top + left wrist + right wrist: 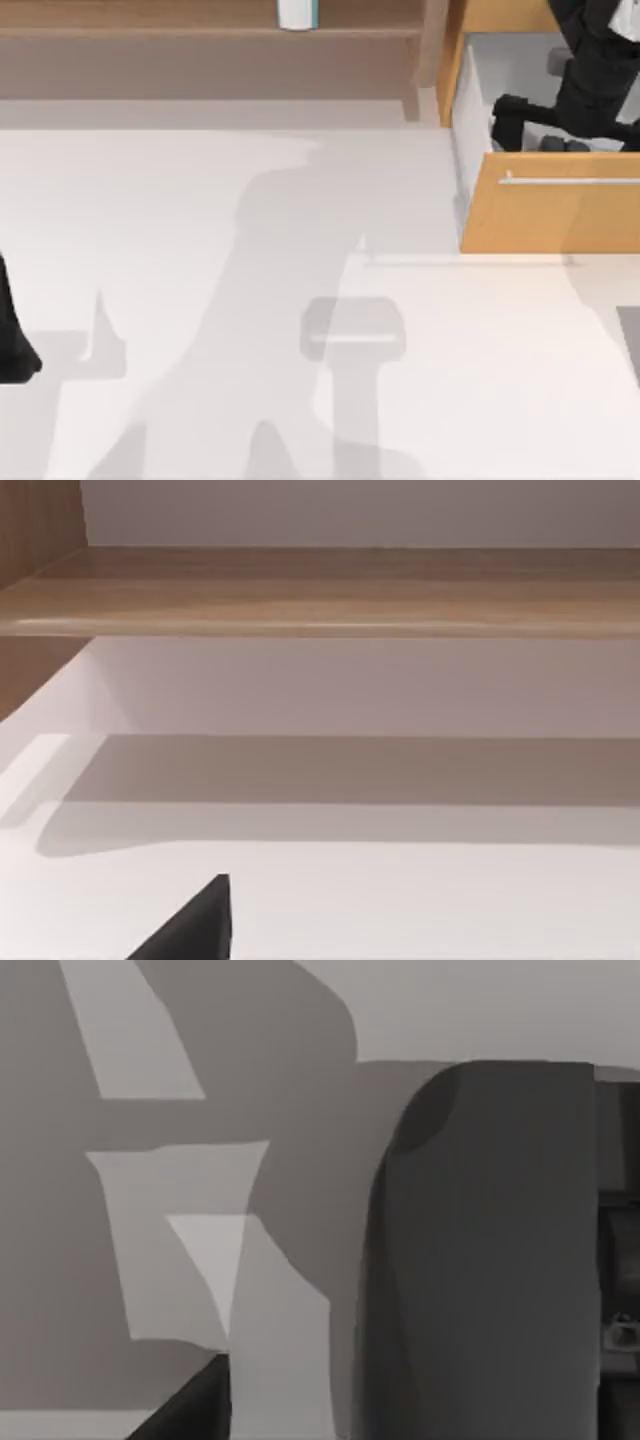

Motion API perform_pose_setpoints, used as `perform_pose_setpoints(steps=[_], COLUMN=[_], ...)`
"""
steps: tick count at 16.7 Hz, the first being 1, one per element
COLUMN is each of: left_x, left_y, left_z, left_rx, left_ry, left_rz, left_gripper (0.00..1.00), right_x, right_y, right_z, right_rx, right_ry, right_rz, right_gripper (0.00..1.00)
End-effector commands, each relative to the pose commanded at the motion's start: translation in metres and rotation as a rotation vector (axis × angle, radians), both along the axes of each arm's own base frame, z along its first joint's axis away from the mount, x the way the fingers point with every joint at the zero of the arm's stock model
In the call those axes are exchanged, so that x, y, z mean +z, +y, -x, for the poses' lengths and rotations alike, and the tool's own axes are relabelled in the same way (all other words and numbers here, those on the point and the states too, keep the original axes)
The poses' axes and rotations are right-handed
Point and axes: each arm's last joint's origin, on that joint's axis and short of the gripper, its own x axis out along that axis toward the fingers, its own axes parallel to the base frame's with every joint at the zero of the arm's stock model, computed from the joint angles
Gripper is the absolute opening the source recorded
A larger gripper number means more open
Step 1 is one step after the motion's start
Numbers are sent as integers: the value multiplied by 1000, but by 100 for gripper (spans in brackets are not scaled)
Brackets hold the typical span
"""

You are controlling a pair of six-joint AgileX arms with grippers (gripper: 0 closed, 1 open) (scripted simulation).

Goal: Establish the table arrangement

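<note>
white surface [200, 300] spread broad and flat below the open drawer [550, 215], crossed by grey arm shadows. orange drawer cabinet [480, 15] at the surface's far right corner, its drawer pulled out toward the surface, silver handle [570, 181] along the front panel. right arm reaching down into the drawer from above, right claw [515, 122] low inside the pale drawer box, near the wall on the side toward the shelf; cannot tell whether clenched or released. in the right wrist view, a dark rounded shape [480, 1260] close up against a grey shadowed floor; cannot tell what it is. brown wooden shelf [200, 40] to the left of the drawer, along the surface's far edge, with a white cylinder [297, 14] standing on it. left arm parked far to the left of the drawer, at the surface's left edge, left claw [15, 345] partly cut off, state impossible to tell. in the left wrist view, a shelf board [320, 595] above the white surface [400, 900] and one dark fingertip [195, 925] at the edge.
</note>
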Motion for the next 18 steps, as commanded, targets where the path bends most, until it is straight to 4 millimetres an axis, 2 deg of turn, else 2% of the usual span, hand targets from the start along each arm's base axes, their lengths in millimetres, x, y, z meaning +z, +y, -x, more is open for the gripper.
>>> perform_pose_setpoints(steps=[13,18], left_x=[0,0], left_y=[0,0], left_z=[0,0], left_rx=[0,0], left_ry=[0,0], left_rz=[0,0], left_gripper=[100,100], right_x=[0,0], right_y=[0,0], right_z=[0,0], right_rx=[0,0], right_ry=[0,0], right_rz=[0,0], right_gripper=[2,0])
